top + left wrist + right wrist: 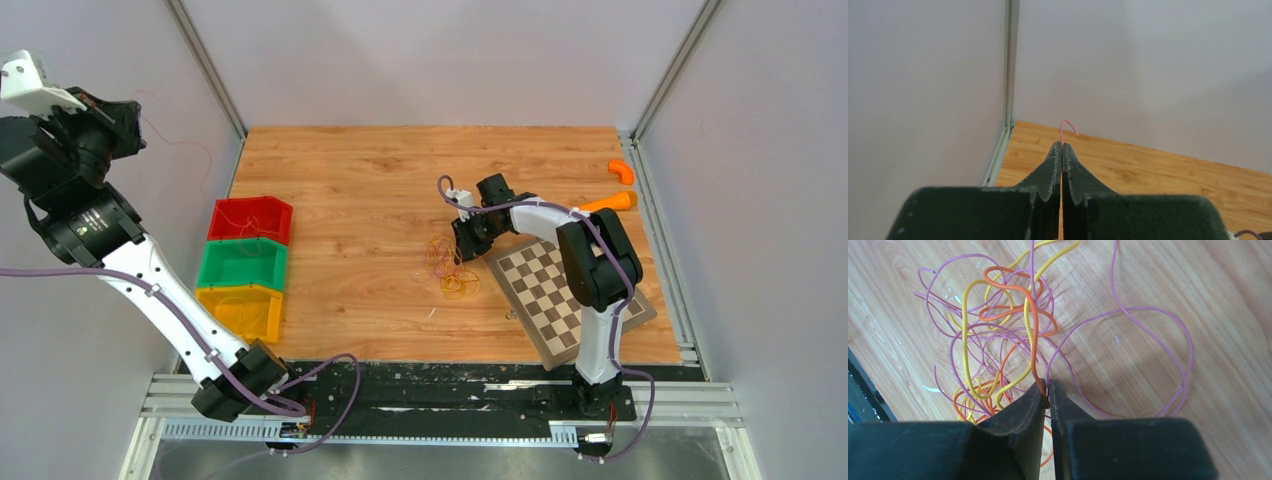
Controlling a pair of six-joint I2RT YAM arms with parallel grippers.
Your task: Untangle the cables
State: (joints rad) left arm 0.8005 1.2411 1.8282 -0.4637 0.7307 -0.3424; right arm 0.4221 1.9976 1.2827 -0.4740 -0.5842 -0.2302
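The tangle (pixel 998 340) lies near the middle of the table (pixel 350 180), just left of the checkerboard (pixel 570 300). It is a heap of orange, yellow and pinkish strands looped through one another. One orange cable (pixel 1034 330) runs out of the heap into the right gripper (pixel 1048 392), whose jaws are still slightly open around it at the very tips. That cable crosses a yellow strand (pixel 968 340) and several pink loops (which passes over which I cannot tell at every crossing). A wide pink loop (pixel 1168 340) lies on the wood just beside the fingers.

A red strand (pixel 1066 125) sits well apart from the heap. The left gripper (pixel 1062 146), high up by the left wall above the bins (pixel 245 265), is clamped on it, with a short curl poking past the tips. In the top view a faint line trails from that claw. I cannot tell where it ends.

The main risk, as I judge it, is at the right claw. The orange cable is threaded through the others, so a straight pull would likely lift the whole heap or draw the crossings tight into a knot. The wire is also thin and only lying between the open tips, so a tug against the tangle could slide it out. The pink loop could catch on a finger and drag along. On the left, the tip-only hold means the red strand could slip and drop outside the bins — or down by the wall.
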